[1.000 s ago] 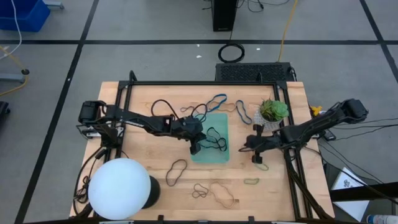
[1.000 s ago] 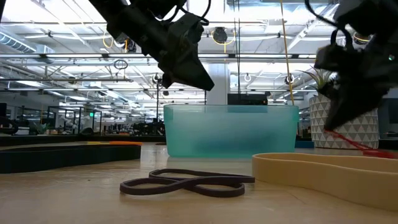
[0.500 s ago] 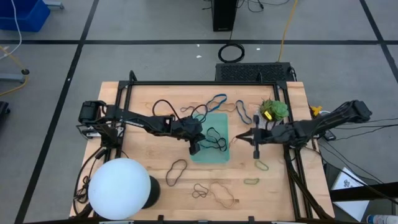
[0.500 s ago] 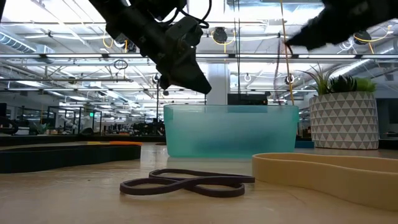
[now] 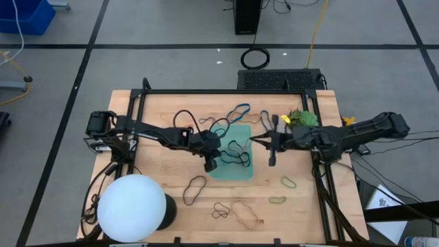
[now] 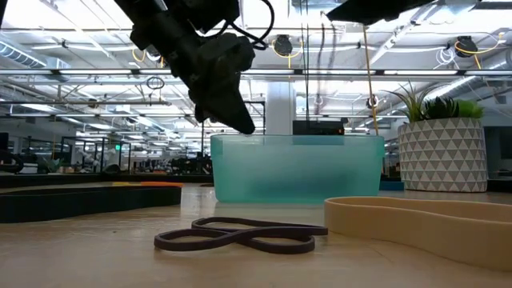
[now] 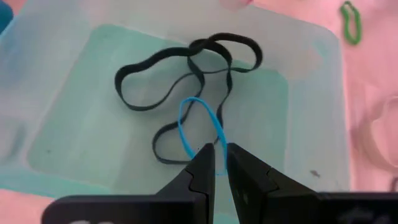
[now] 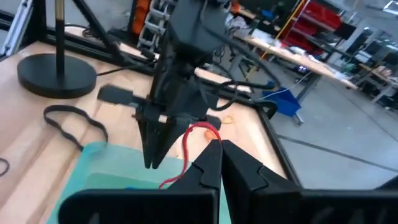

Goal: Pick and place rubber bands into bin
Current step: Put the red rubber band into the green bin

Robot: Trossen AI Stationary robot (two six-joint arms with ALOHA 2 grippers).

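The left gripper is slightly open and empty over the bin, above blue and black bands inside. The right gripper, at the bin's right edge, squeezes a red band.

No text, label, brand, number or sign can be read in any view.
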